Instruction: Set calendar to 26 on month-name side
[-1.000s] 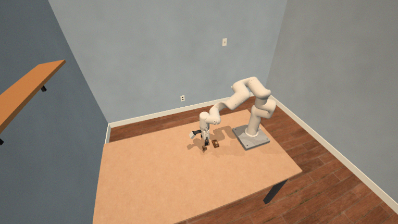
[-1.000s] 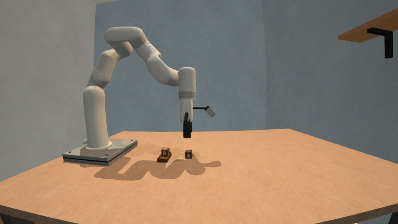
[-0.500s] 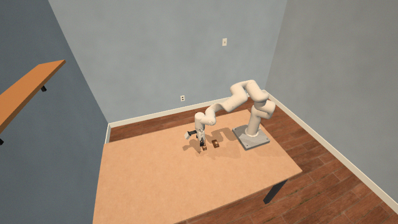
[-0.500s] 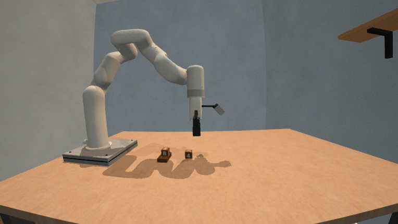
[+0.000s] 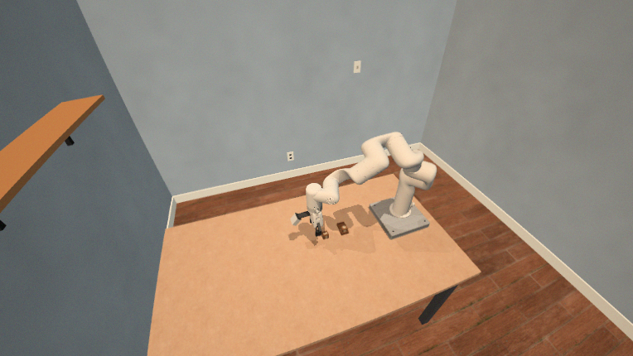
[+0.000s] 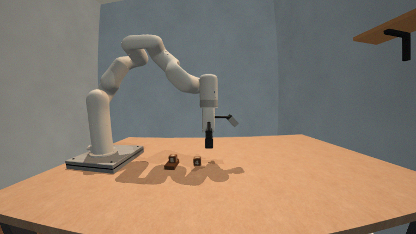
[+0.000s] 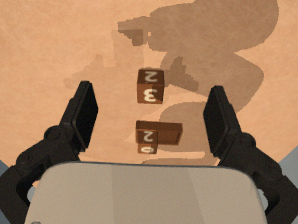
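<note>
1. Tool [image 6: 208, 143]: fingers spread wide, grasping nothing; raised above the tabletop [image 6: 262, 185].
2. Tray [image 6: 171, 166]: flat near the robot-base edge; one cube [image 6: 172, 158] inside.
3. Second cube [image 6: 196, 160]: on the tabletop beside the tray, apart from it.

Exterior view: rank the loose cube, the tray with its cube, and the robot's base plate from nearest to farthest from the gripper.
1. Loose cube, on the table just below the open gripper, slightly toward the base.
2. Tray with its cube, farther toward the base.
3. Base plate, farthest, at the arm's foot.
</note>
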Robot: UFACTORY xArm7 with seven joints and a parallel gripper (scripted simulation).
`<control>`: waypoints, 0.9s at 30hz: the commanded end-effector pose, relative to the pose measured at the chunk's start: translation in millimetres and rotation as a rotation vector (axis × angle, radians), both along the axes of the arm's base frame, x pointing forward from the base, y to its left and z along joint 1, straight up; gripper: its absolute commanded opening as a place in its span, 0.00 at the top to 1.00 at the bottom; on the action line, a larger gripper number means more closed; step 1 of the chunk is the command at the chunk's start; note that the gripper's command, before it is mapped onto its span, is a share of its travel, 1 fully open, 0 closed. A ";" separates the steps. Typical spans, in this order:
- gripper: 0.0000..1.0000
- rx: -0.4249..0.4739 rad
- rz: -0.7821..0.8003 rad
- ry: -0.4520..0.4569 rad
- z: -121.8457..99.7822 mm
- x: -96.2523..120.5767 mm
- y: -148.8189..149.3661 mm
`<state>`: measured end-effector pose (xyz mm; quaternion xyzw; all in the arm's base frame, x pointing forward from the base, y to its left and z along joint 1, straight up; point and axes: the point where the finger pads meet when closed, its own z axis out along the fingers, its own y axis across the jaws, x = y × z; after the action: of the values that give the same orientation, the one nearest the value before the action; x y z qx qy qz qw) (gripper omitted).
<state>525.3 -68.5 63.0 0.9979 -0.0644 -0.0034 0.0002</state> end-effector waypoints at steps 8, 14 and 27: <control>0.00 0.000 0.000 -0.005 -31.6 2.7 -0.6; 0.00 0.000 0.000 -0.005 -34.1 2.7 -0.6; 0.00 0.000 0.000 -0.005 -58.6 2.7 -0.6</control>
<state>526.5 -68.7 10.2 0.9979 -0.0643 -0.0027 0.0000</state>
